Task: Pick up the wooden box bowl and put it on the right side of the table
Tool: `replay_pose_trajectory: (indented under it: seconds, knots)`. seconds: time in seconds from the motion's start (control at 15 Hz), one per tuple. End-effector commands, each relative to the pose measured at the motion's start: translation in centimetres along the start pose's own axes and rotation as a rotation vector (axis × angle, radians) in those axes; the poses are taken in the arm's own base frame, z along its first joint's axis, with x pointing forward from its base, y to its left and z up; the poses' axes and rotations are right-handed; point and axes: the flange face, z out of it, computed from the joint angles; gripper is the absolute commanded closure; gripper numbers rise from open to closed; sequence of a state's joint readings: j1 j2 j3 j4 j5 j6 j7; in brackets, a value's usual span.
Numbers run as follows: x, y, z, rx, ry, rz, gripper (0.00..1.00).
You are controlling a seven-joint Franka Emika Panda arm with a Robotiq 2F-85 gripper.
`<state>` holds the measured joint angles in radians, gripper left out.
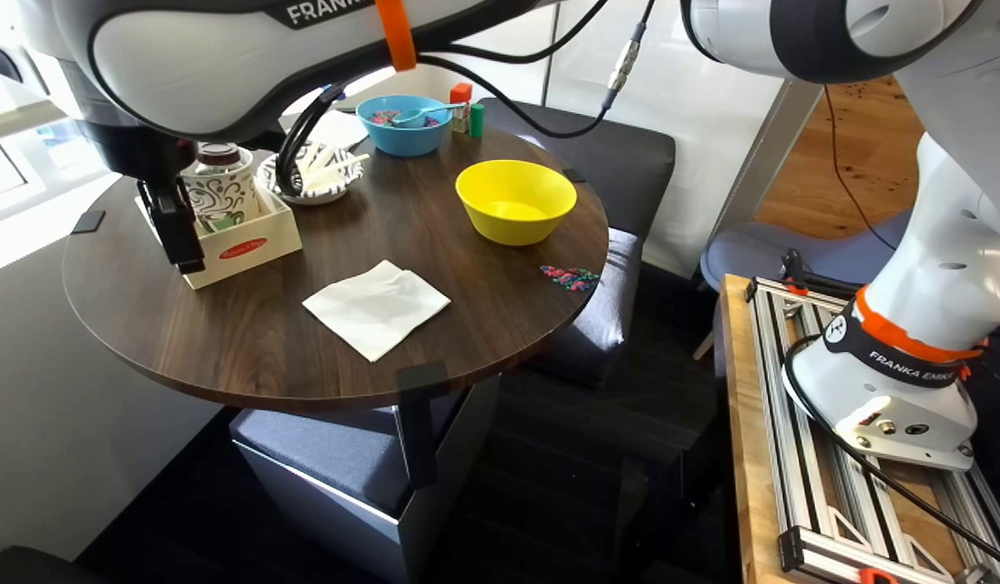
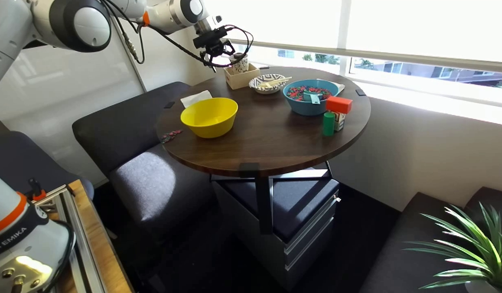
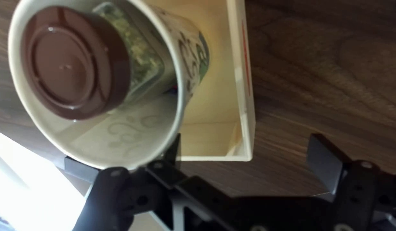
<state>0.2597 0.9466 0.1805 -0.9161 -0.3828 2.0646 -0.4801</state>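
Wrist view, left to right: a patterned paper cup (image 3: pixel 146 128) holding a brown-capped jar (image 3: pixel 75 65), then the wooden box bowl (image 3: pixel 217 110) in which that cup stands, with my gripper (image 3: pixel 249 152) along the lower border. I read its two fingers as spread wide, nothing clasped; the box's red-labelled wall shows in the gap between them, though from my distant station I cannot tell whether either finger touches wood or cup. I read the table (image 1: pixel 386 235) in an exterior view, likewise left to right, the edges named as seen there. A black square pad (image 1: pixel 88 221) lies at the left edge; just inward of it sits the wooden box bowl, its left end partly hidden from me by the gripper. Next to the box stands a zigzag-patterned bowl (image 1: pixel 325 193) with pale sticks (image 1: pixel 341 165), followed by a white napkin (image 1: pixel 376 308) toward the near edge. Toward the far edge, a blue bowl (image 1: pixel 404 144) holds a scoop (image 1: pixel 410 118) and coloured bits (image 1: pixel 383 118), just beside a red-topped carton (image 1: pixel 461 101) and a green cylinder (image 1: pixel 476 120). A yellow bowl (image 1: pixel 516 225) stands near the right edge, and small coloured pieces (image 1: pixel 571 278) lie close against that same edge. Beyond it, well apart from the table, I see the base of my arm (image 1: pixel 889 381).
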Motion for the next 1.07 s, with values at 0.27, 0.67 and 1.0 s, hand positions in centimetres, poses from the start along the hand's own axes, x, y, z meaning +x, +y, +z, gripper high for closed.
replay_pose_trajectory:
  seconds: [0.27, 0.67, 1.0]
  knots:
    - [-0.7, -1.2, 1.6, 0.077, -0.056, 0.023, 0.19]
    - [-0.3, -0.7, 0.4, 0.031, -0.035, 0.034, 0.06]
    - [0.9, -1.5, -1.1, -0.043, -0.056, -0.083, 0.00]
